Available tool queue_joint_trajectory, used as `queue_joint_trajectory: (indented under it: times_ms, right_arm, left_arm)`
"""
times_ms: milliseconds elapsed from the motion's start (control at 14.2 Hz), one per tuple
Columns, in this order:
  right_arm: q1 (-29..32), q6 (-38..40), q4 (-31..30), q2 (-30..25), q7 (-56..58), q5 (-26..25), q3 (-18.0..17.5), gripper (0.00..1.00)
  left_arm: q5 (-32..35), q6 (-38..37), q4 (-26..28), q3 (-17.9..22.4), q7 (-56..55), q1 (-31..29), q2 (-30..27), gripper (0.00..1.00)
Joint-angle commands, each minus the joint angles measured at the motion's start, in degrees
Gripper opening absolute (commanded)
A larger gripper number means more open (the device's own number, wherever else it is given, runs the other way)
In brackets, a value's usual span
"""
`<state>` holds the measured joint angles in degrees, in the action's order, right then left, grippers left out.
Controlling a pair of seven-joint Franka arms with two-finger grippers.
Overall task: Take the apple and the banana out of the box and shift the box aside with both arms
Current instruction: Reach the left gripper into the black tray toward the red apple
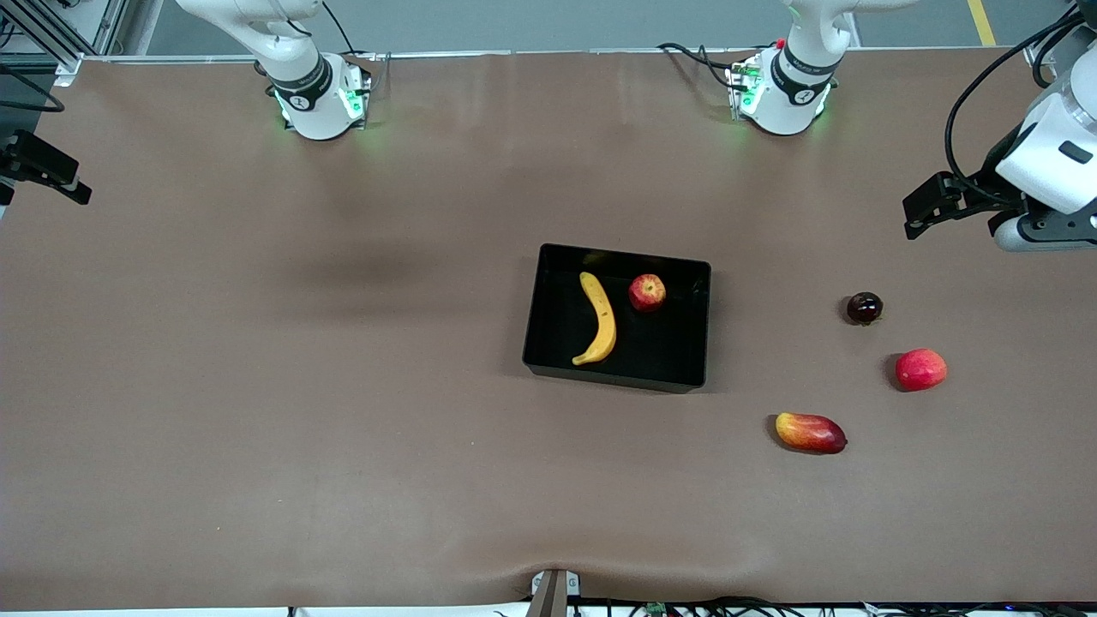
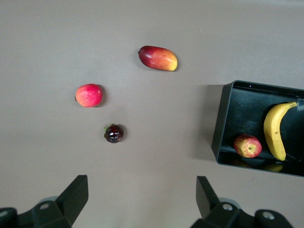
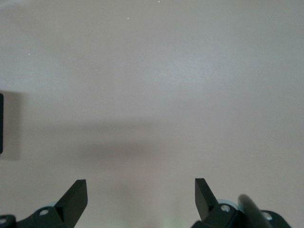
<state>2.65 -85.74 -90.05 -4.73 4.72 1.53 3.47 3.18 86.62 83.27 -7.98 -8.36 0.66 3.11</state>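
Table [image 1: 257, 386], front view: brown cover, black box [image 1: 548, 296] near the middle. Banana [image 1: 599, 319] and apple [image 1: 647, 292] both in the box, the apple beside the banana toward my left arm's end, the two apart. Three loose fruits on the table toward my left arm's end: dark plum [image 1: 865, 308], red fruit [image 1: 920, 369] nearer the camera than the plum, mango [image 1: 810, 432] nearest the camera. My arms stand raised from their bases, both waiting; both pincers show in this view.

Left wrist view: my left pincer [image 2: 142, 197] spread wide, pinching nothing, up in the air over bare table near the plum [image 2: 114, 133]. Red fruit [image 2: 89, 95] and mango [image 2: 158, 58] well apart from it. Box [image 2: 223, 123] at the edge of view, with apple [image 2: 247, 146] and banana [image 2: 275, 130] in it.

Right wrist view: my right pincer [image 3: 141, 194] spread wide, pinching nothing, over bare table. Sliver of the box [image 3: 1, 123] at the edge.
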Motion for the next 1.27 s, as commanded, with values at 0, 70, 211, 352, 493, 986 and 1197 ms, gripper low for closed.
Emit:
queue_joint_trajectory:
  times_ms: [0,70,211,352,493,986,1197]
  right_arm:
    - [1.1,0.4,1.1,0.6,-0.1,1.4,-0.5,1.00]
    - [1.2,0.3,1.1,0.6,-0.1,1.4,-0.5,1.00]
    - [1.1,0.3,1.1,0.6,-0.1,1.5,-0.5,1.00]
    - [1.2,0.3,1.1,0.6,-0.1,1.5,-0.4,1.00]
    - [1.2,0.3,1.1,0.6,-0.1,1.7,-0.4,1.00]
    - [1.3,0.3,1.1,0.6,0.0,1.8,-0.4,1.00]
    - [1.2,0.4,1.0,0.7,0.0,1.8,-0.4,1.00]
  left_arm:
    - [0.0,-1.1,-0.1,-0.2,0.3,0.0,-0.8,1.00]
    - [-0.1,-1.1,-0.1,-0.2,0.1,0.0,-0.7,1.00]
    - [0.0,-1.1,-0.2,0.0,0.0,0.0,-0.1,1.00]
    - [0.0,-1.1,-0.2,-0.4,-0.1,0.1,0.4,1.00]
    - [-1.0,-0.9,0.0,-0.8,-2.7,0.7,1.1,1.00]
    - [-1.7,11.9,10.8,-10.3,-29.8,5.6,4.0,1.00]
    - [-1.6,17.5,15.9,-11.4,-31.3,9.1,6.3,1.00]
